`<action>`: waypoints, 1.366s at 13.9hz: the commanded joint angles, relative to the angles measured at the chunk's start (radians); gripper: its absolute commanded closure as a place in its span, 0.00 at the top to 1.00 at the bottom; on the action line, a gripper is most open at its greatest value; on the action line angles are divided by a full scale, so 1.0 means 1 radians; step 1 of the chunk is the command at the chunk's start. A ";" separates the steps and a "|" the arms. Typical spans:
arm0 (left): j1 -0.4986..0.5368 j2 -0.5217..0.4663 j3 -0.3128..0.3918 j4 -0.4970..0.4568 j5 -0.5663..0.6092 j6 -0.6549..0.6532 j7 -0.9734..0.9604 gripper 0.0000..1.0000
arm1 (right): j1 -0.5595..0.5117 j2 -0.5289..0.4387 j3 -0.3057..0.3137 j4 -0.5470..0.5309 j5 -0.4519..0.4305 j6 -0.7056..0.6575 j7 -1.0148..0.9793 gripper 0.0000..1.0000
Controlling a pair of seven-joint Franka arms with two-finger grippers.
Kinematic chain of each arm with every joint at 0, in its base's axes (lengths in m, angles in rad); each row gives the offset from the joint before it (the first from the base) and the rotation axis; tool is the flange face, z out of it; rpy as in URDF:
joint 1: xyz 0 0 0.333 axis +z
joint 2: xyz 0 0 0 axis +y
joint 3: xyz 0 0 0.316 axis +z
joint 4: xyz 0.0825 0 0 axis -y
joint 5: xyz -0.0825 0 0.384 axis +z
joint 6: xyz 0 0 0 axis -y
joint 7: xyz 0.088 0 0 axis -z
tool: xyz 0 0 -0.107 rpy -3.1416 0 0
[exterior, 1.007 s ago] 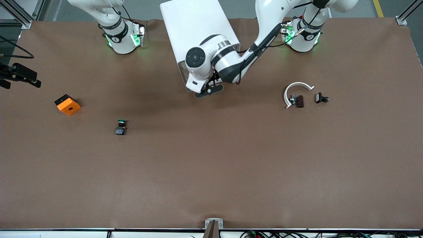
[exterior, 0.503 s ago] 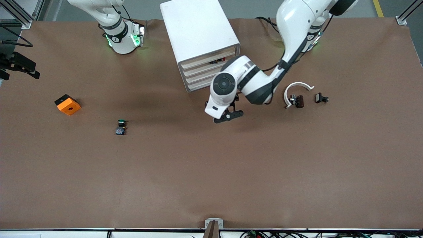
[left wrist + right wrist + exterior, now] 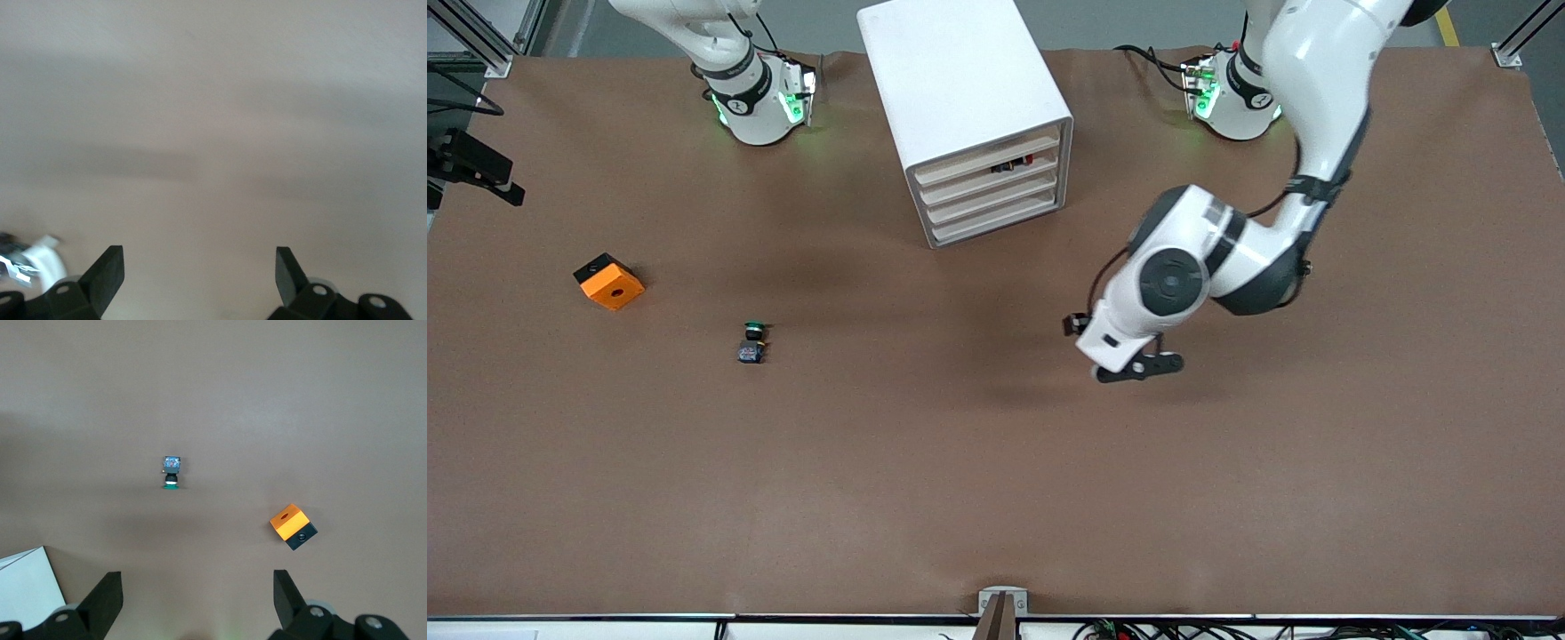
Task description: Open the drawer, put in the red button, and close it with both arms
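Hovering my left end effector (image 3: 1138,366) empty, fingers spread, over bare brown worktop (image 3: 996,480); tiny red-capped button (image 3: 1014,164) sits inside the white cabinet's top drawer (image 3: 987,158), apparently closed; little remains.

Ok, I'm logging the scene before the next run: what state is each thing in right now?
White four-drawer cabinet: all drawers pushed in.
Red-capped push-button: inside the cabinet, near its top.
Green-capped push-button: lying on the table.
Left gripper: open, empty, over bare table.
Right gripper: open, empty, waiting above the table.
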 commanded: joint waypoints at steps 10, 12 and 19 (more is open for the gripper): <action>0.387 -0.356 -0.019 -0.251 0.012 0.046 0.447 1.00 | -0.018 -0.009 0.003 0.006 0.023 -0.011 -0.005 1.00; 0.401 -0.402 -0.019 -0.274 0.010 0.046 0.452 1.00 | -0.020 -0.009 0.002 0.006 0.023 -0.014 -0.005 1.00; 0.267 -0.553 0.128 -0.357 -0.019 0.031 0.490 1.00 | -0.020 -0.011 0.000 0.008 0.023 -0.035 0.036 1.00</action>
